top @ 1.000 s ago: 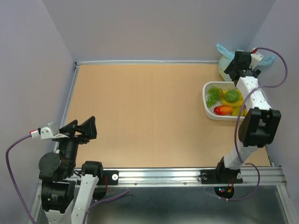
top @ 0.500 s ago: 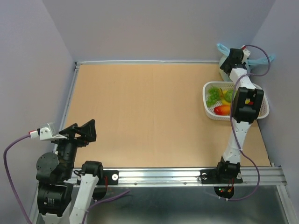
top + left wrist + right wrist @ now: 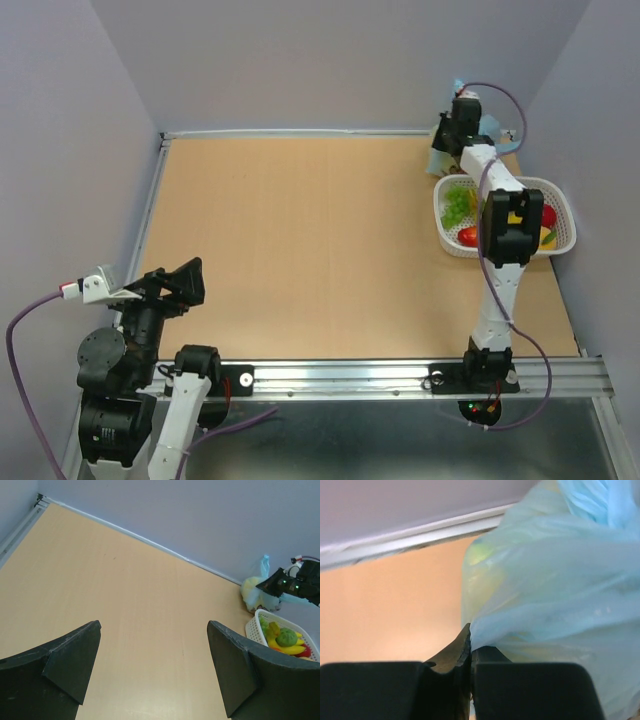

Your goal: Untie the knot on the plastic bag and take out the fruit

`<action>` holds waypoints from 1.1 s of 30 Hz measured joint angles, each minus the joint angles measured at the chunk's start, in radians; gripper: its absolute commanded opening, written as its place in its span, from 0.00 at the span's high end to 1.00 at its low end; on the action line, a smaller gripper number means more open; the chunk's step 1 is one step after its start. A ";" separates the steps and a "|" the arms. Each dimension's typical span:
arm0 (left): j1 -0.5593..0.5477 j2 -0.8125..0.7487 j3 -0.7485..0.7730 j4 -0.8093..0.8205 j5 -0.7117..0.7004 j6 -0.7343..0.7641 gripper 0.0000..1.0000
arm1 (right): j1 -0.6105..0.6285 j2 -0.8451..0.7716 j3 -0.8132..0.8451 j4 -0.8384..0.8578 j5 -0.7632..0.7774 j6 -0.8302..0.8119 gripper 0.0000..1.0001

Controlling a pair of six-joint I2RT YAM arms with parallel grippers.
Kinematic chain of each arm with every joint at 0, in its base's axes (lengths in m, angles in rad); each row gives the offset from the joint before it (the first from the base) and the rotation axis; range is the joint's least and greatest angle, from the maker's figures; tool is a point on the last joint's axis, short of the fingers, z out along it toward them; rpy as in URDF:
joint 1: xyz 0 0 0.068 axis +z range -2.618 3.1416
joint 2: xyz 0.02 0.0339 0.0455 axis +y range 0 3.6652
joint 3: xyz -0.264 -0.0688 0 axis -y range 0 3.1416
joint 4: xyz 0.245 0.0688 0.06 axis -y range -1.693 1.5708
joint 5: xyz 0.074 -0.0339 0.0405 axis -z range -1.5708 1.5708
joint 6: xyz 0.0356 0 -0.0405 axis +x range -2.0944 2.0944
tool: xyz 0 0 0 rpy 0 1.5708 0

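The light blue plastic bag (image 3: 438,155) lies at the far right corner against the back wall, just behind the white basket (image 3: 441,214). My right gripper (image 3: 470,632) is shut on a pinch of the bag's thin film (image 3: 555,595), high on its side. A pale yellow-green fruit (image 3: 482,555) shows through the film. Bunched, twisted film at the top right (image 3: 600,500) may be the knot; I cannot tell for sure. My left gripper (image 3: 168,284) hovers open at the near left, far from the bag (image 3: 254,589), with nothing between its fingers.
The white basket (image 3: 260,617) holds several toy fruits: a green one, yellow bananas and a red one. The back wall and a metal rail run right behind the bag. The right arm's links stretch over the basket.
My right gripper went from open to shut, taking hold of the bag's film. The right arm reached further back and left. The left arm stayed put.
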 measured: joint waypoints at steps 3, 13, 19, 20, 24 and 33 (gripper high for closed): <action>0.000 0.000 0.000 -0.001 -0.004 -0.008 0.01 | 0.139 -0.066 -0.064 0.010 -0.042 -0.064 1.00; 0.000 0.000 -0.036 -0.026 0.011 -0.053 0.01 | 0.694 -0.349 -0.405 0.049 -0.103 -0.164 0.99; 0.000 0.000 -0.082 -0.031 0.061 -0.089 0.01 | 0.823 -0.534 -0.744 0.059 -0.117 -0.125 0.66; 0.000 0.000 -0.089 -0.030 0.070 -0.095 0.01 | 0.832 -0.562 -0.792 0.053 -0.119 -0.114 0.58; 0.000 0.005 -0.119 -0.019 0.119 -0.116 0.01 | 0.834 -0.739 -0.996 0.038 -0.108 -0.050 0.27; 0.000 0.160 -0.247 0.090 0.334 -0.144 0.01 | 0.830 -1.109 -1.029 -0.005 -0.158 -0.050 0.12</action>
